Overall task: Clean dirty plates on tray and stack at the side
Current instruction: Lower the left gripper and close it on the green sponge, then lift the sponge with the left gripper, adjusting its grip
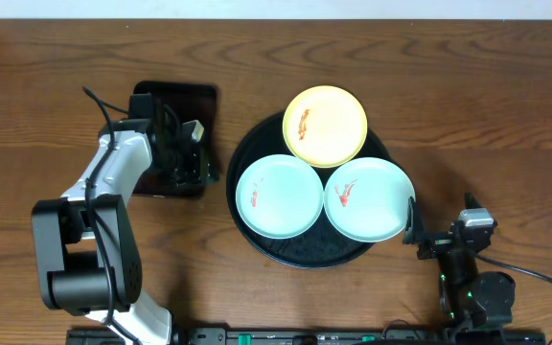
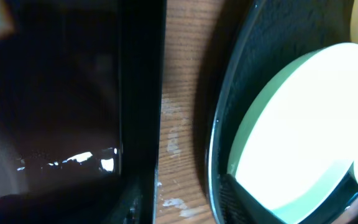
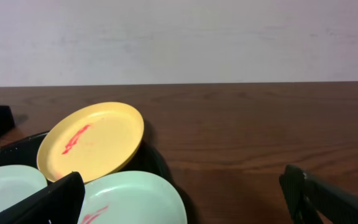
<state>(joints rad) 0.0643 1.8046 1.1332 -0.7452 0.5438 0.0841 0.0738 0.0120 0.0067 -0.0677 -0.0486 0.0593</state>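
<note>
Round pale yellow plate (image 1: pixel 325 126), tilted over the far rim, and two round pale blue plates (image 1: pixel 279 195) (image 1: pixel 368 198), red smears up, fill large round black tray (image 1: pixel 241 213) on brown wooden table (image 1: pixel 65 77); right gripper (image 1: pixel 414 222) jaws released beside it, left gripper (image 1: pixel 192 158) jaws over dark brown rectangular tray (image 1: pixel 151 101), state unclear.

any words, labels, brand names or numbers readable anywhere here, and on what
None can be read.
The yellow plate, the two pale blue plates, the black tray and the dark rectangular tray bear no lettering.
Green marks on the bottom bar: too small to read.
</note>
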